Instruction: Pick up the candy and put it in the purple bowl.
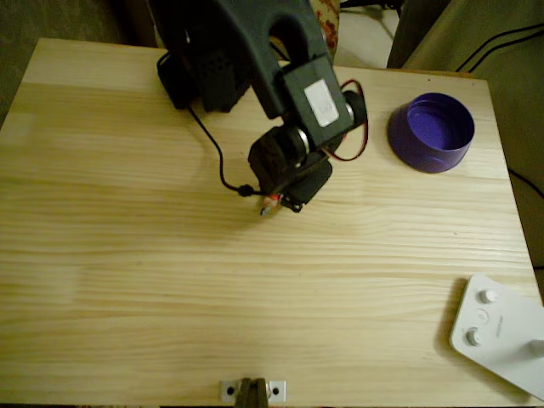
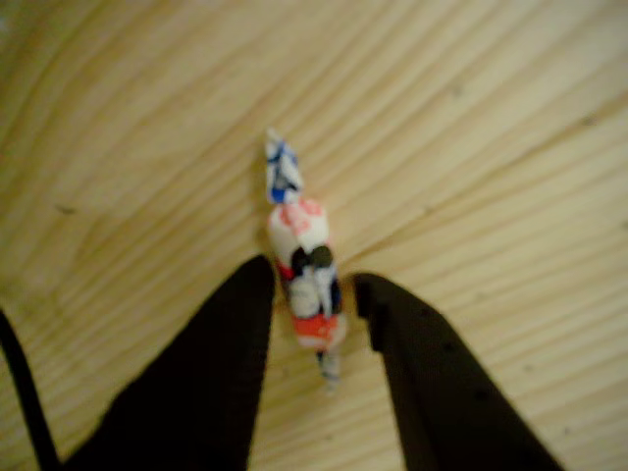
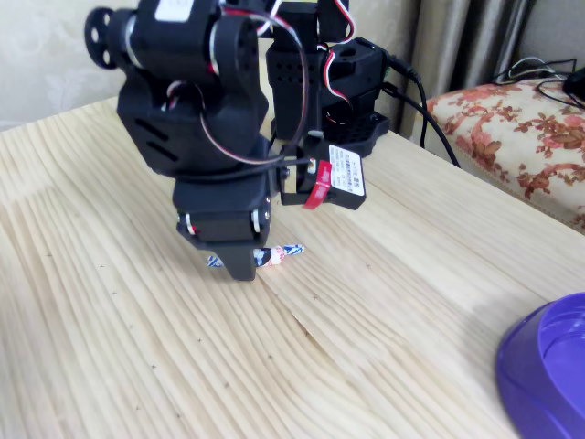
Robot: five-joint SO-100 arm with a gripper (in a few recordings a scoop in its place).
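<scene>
The candy, a small white sweet with red and dark marks and twisted ends, lies on the wooden table. In the wrist view my gripper is low over it, with one black finger on each side of its near half. The jaws stand open a little wider than the wrapper, which rests flat on the wood. In the fixed view the candy pokes out beside the fingertip. From overhead only a bit of the candy shows under the arm. The purple bowl sits at the far right, also seen in the fixed view.
A white device with round buttons lies at the near right corner in the overhead view. The arm's base and cables take up the far middle of the table. A small metal bracket sits on the front edge.
</scene>
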